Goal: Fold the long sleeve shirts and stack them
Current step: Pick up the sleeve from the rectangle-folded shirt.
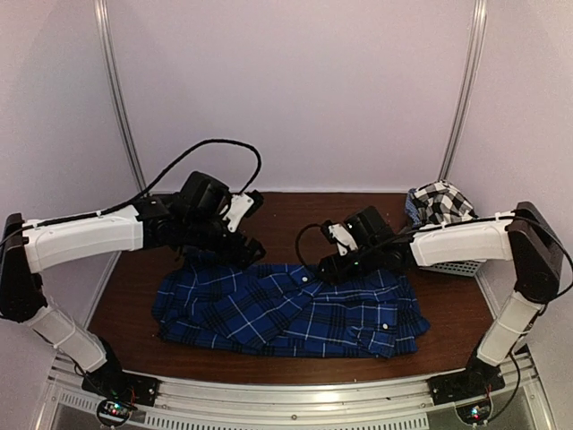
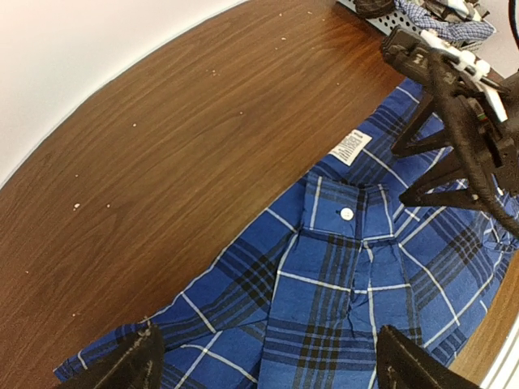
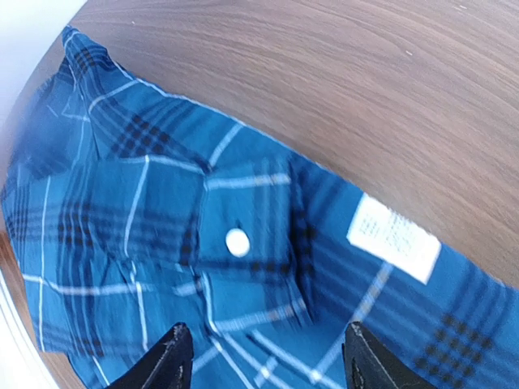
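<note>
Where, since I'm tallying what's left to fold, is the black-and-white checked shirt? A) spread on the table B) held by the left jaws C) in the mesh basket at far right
C: the black-and-white checked shirt sits bunched in the mesh basket.

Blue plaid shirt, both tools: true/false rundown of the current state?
The blue plaid shirt lies on the table. True.
The checked shirt is stacked on it. False: it sits in the basket, far right.
The left tool grips a sleeve. False: fingers apart, holding nothing.
The right tool is over the blue plaid shirt. True.
A white label shows on the blue plaid shirt. True.
</note>
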